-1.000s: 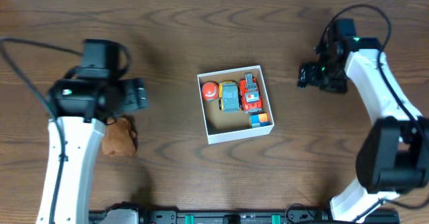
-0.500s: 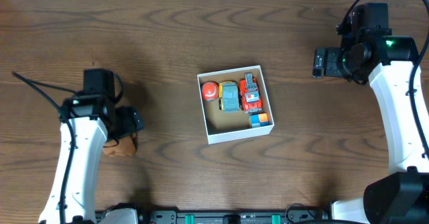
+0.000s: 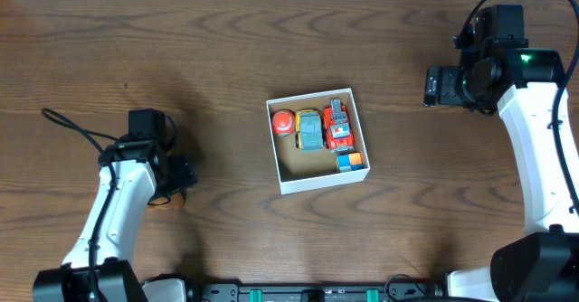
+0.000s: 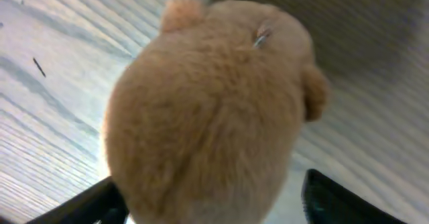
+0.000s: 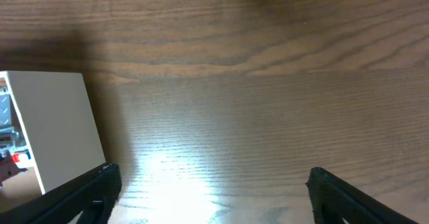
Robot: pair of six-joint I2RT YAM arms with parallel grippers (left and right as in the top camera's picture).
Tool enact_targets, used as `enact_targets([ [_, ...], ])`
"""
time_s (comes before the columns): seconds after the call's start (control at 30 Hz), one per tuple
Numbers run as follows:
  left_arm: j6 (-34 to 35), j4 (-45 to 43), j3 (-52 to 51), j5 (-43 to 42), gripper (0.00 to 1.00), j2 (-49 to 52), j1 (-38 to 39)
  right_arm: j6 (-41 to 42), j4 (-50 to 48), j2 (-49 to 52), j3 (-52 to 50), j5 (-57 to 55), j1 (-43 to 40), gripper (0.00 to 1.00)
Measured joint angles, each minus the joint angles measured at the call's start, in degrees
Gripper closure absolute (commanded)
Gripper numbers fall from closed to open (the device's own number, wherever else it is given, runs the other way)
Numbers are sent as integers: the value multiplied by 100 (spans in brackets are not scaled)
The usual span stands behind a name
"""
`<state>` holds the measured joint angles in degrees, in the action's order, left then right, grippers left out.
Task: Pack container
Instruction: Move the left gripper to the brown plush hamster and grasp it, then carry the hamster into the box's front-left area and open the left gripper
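Observation:
The container, a small square box with white walls and a tan bottom, sits mid-table holding a red ball, a teal car, a red truck and an orange-blue block. Its white wall shows in the right wrist view. A tan plush toy fills the left wrist view; overhead only a sliver shows under the arm. My left gripper is open with its fingers on either side of the plush. My right gripper is open and empty over bare wood, right of the container.
The brown wooden table spreads all round the container. A black cable trails from the left arm. The right arm runs down the right edge.
My left arm has dropped lower over the plush, which is now almost hidden overhead. My right arm moved up and right within the last second.

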<state>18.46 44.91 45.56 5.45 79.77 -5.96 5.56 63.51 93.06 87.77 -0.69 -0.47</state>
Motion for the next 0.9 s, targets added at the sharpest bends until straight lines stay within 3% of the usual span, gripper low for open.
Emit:
enact_targets([
  [0.1, 17, 0, 0, 68, 55, 20, -7, 0, 20, 0, 0, -2, 0, 11],
  [0.33, 2, -35, 2, 76, 81, 20, -4, 0, 39, 0, 0, 0, 0, 12],
  [0.4, 15, -35, 17, 70, 93, 22, -4, 0, 39, 0, 0, -2, 0, 12],
  [0.67, -245, 481, 1255, -289, 94, -37, 282, 0, 50, 0, 0, -2, 0, 12],
  [0.9, -1467, 498, 2564, -852, 95, -341, 1720, 0, 52, 0, 0, -2, 0, 13],
])
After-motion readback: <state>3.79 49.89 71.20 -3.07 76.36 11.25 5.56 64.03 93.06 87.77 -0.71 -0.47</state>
